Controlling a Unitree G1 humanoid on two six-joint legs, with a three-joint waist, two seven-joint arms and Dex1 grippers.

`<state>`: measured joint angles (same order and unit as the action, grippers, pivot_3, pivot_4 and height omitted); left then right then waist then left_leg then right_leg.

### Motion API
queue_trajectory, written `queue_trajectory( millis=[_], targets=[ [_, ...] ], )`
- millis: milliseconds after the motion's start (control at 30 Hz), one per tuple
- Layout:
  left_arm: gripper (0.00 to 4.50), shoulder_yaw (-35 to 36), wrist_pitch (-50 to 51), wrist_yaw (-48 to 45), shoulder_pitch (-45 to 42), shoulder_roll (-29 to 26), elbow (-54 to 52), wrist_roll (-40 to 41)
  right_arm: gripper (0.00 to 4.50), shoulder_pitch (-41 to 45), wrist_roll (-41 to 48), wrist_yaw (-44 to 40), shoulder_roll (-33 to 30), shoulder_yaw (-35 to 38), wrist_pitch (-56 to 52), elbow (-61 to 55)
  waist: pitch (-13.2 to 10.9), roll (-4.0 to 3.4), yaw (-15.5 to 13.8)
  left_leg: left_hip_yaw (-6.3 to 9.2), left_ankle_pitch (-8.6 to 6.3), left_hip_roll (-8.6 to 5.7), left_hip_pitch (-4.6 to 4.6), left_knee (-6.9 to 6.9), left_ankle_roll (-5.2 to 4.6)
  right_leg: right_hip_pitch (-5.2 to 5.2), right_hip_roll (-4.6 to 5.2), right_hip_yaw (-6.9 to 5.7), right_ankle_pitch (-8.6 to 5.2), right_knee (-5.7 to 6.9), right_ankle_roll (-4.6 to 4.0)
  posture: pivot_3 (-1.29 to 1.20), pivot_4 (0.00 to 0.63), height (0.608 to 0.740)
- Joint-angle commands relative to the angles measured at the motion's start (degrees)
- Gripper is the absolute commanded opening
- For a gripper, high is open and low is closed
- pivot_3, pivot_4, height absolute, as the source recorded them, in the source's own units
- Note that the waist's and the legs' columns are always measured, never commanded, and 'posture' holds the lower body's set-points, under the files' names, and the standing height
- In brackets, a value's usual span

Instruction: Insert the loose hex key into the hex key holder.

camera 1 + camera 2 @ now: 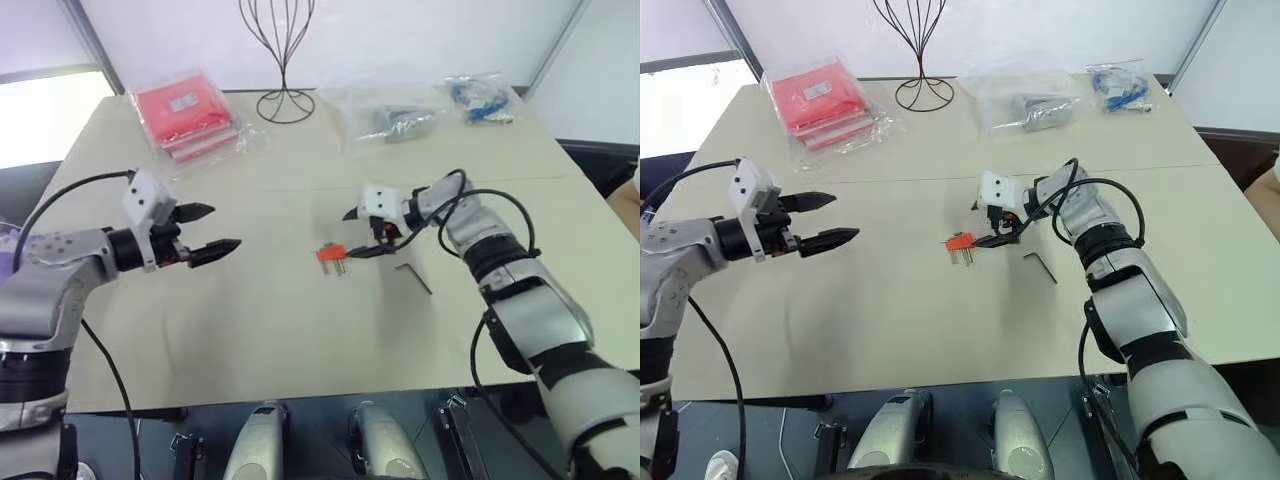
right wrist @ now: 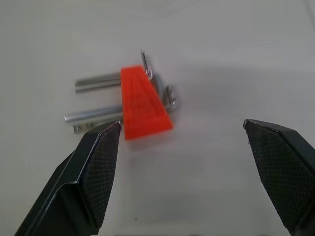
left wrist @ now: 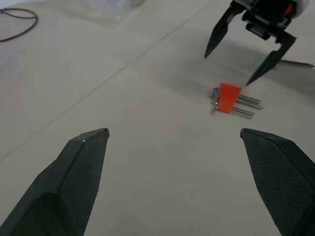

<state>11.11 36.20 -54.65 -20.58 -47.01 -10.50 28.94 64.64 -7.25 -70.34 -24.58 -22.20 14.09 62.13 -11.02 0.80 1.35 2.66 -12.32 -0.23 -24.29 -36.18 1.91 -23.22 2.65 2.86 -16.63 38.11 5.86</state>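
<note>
Your right end effector (image 1: pixel 358 232) hangs low over the middle of the desk (image 1: pixel 250 330), with the forearm reaching in from the right and the wrist bent so the tip points left and down. Its two black fingers (image 2: pixel 96 172) are spread wide and hold nothing. The hex key holder (image 1: pixel 331 255) lies flat on the desk just under and a little to the left of those fingers, not touching them as far as you can see. It is a small orange block with short metal keys sticking out of it toward the near side. The loose hex key (image 1: pixel 412 276) lies flat on the desk just to the right of the holder, close under your right wrist, and nothing is touching it. Your left end effector (image 1: pixel 208 230) floats above the left side of the desk, well apart from the holder. That arm is bent at the elbow and the tip points right, toward the middle, nearly level. Its fingers (image 3: pixel 74 182) are also wide open and empty. Far back on the desk sit red packets (image 1: pixel 188 112), a wire stand (image 1: pixel 284 60) and clear bags (image 1: pixel 400 115).
</note>
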Motion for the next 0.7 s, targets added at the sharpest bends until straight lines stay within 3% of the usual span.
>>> queue_trajectory(
  millis=[33, 700],
  targets=[
    [4.48, 2.21, 0.30, 1.14, 0.70, -1.20, -2.79, 0.62, 4.15, 1.90, -2.25, 0.46, 0.77, 0.35, 3.54, 3.13, 0.00, 0.00, 0.02, 0.04, 0.01, 0.00, 0.00, 0.00, 0.02, 0.00, -0.01, 0.00, 0.00, 0.01, 0.00, 0.00, 0.150, 0.740],
    [4.48, 2.88, -1.26, 3.68, 3.31, -1.47, -4.81, -0.67, 4.15, 1.63, -4.34, 0.64, 5.89, 4.06, 3.75, 6.99, 0.00, 0.00, 1.54, 0.28, 0.05, 0.04, 0.15, 0.10, 0.09, 0.03, -0.09, -0.03, 0.00, 0.11, -0.01, 0.00, 0.150, 0.740]
  ],
)
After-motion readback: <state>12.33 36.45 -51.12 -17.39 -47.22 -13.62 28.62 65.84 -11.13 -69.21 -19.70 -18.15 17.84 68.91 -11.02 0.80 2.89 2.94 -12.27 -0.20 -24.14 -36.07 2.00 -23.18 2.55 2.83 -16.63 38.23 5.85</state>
